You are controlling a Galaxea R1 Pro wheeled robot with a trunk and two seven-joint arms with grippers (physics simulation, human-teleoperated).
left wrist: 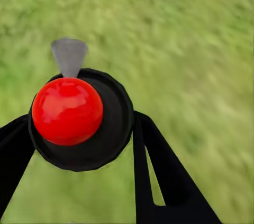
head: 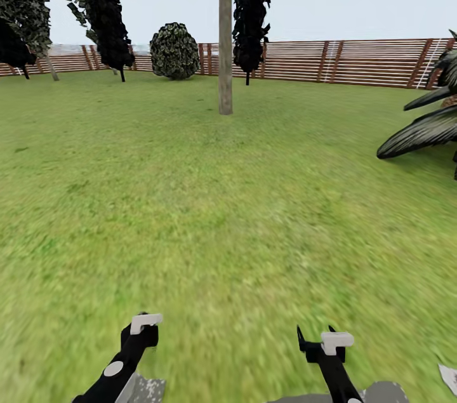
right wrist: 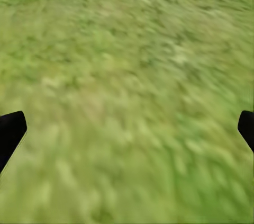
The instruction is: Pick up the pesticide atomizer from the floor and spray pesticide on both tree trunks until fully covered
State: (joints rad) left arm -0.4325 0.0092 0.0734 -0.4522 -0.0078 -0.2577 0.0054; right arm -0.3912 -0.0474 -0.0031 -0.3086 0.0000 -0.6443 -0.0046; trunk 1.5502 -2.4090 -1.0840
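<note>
My left gripper (head: 141,332) is low over the grass floor (head: 209,219), shut on the pesticide atomizer (left wrist: 79,121). In the left wrist view the atomizer shows as a black round body with a red knob and a grey nozzle (left wrist: 69,54), and a black finger (left wrist: 159,171) stands on each side of it. Near it, my right gripper (head: 315,336) is open and empty, its fingertips (right wrist: 11,131) wide apart over grass. One tree trunk (head: 225,41) stands straight ahead, far across the lawn. A second thin trunk (head: 52,68) stands at the far left by the fence.
A brown slat fence (head: 355,60) rings the lawn at the back. A round dark bush (head: 174,51) sits before it, flanked by dark hanging foliage (head: 105,9). Palm fronds (head: 425,130) reach in from the right. A small pale shape (head: 449,377) lies at the bottom right corner.
</note>
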